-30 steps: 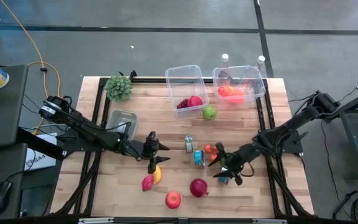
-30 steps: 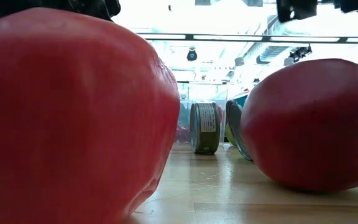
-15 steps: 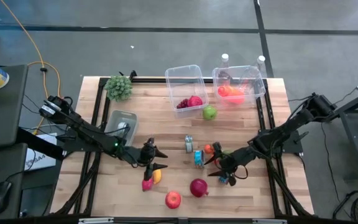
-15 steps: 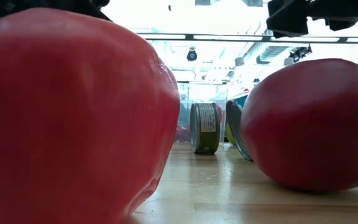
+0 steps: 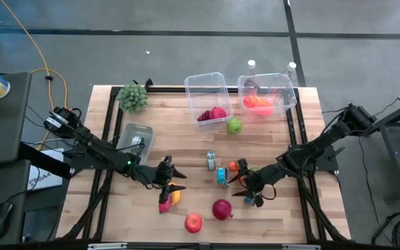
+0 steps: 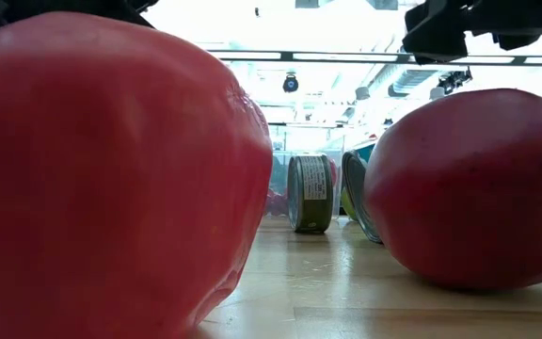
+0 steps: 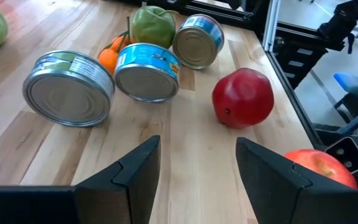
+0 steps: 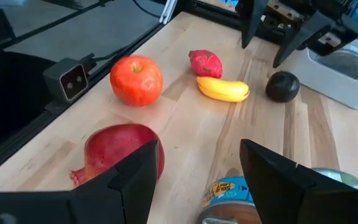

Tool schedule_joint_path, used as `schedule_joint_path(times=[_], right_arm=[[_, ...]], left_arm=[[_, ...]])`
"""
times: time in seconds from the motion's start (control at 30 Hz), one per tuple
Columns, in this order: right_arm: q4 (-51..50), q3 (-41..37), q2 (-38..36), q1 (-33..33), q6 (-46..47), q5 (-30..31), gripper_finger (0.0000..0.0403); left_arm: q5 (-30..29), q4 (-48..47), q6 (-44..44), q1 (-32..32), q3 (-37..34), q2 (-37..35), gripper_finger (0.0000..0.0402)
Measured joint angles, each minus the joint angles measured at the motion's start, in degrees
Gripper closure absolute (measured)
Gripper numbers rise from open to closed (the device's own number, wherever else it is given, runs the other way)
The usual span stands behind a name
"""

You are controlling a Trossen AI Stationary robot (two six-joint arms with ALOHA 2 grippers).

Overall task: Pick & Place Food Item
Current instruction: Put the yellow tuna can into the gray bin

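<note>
The food items lie scattered on the wooden surface point(image 5: 186, 146): a banana point(image 8: 223, 89) and a pink fruit point(image 8: 206, 63) lie just below the left jaws point(image 5: 173, 179), which hang released and hold nothing, the two fingers point(image 7: 133, 171) parted over bare wood. Ahead of those jaws, seen from the left wrist, sit a pomegranate point(image 7: 242, 98), three cans on their sides point(image 7: 146, 71), a small orange point(image 7: 107, 60) and a green fruit point(image 7: 152, 24) behind them; a red apple point(image 7: 319, 168) lies to one side, near the surface's edge. The right jaws point(image 5: 240, 186) also stand released and empty, hovering just beside the cans and the orange, with the pomegranate and the apple in front of them in the right wrist view. Farther from both jaws, two clear bins point(image 5: 207, 96) at the far edge hold red and orange fruit, a green apple point(image 5: 234, 126) rests beside them, and a leafy green bunch point(image 5: 132, 97) sits at the far left corner.
</note>
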Motion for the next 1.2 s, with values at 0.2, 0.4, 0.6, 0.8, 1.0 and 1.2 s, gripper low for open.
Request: schedule_joint_path(times=[0.2, 0.4, 0.6, 0.8, 1.0, 1.2], right_arm=[[-1.9, 0.0, 0.0, 0.0, 1.5, 0.0, 0.0188], [-6.2, 0.0, 0.0, 0.4, 3.0, 0.0, 0.0188], [-8.7, 0.5, -0.7, 3.4, 5.2, -0.1, 0.0188], [-18.3, 9.4, -0.4, 5.6, 7.6, 1.1, 0.0188], [-26.3, 17.0, 2.6, 7.5, 9.2, 7.8, 0.0188], [-29.0, 22.0, 6.6, 8.1, 9.0, 11.2, 0.0188]], left_arm=[[-0.1, 0.0, 0.0, 0.0, 0.0, 0.0, 0.0202], [-0.1, 0.1, -0.5, 0.0, 0.0, 0.0, 0.0202], [-0.1, 0.8, -1.5, 0.0, 0.0, 0.0, 0.0202], [-0.1, 1.0, -2.8, 0.0, 0.0, 0.0, 0.0202], [-1.6, 1.0, -10.4, 2.4, 0.0, 0.0, 0.0202], [-1.2, 0.9, -10.4, 7.3, 0.0, -0.3, 0.0202]])
